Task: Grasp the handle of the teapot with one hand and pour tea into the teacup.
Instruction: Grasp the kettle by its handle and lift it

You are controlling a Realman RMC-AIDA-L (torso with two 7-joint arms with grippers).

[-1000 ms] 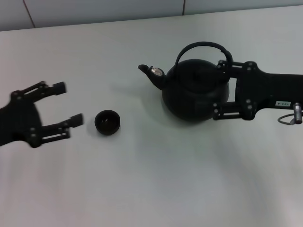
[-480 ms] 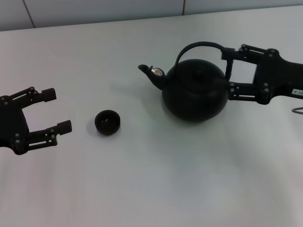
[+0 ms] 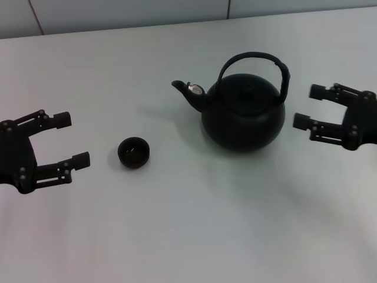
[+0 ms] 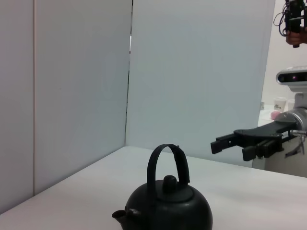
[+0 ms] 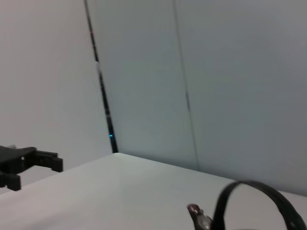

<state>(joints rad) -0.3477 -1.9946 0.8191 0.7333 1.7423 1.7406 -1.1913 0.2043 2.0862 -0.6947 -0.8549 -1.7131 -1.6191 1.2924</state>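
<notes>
Matte-black round teapot [image 3: 241, 118] sat mid-desk, its thin arched handle [image 3: 253, 58] ungrasped, so no pouring looked done. The right gripper [image 3: 309, 107] hung at its 3 o'clock, fingers apart. The tiny black handleless teacup [image 3: 134, 152] sat at the pot's 8 o'clock, the left gripper [image 3: 75, 139] beside it, fingers spread. Nothing stood between.

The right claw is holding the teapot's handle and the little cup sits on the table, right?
Not quite. The right gripper is open and apart from the handle of the teapot, as the head view shows. The teacup does sit on the table.
</notes>
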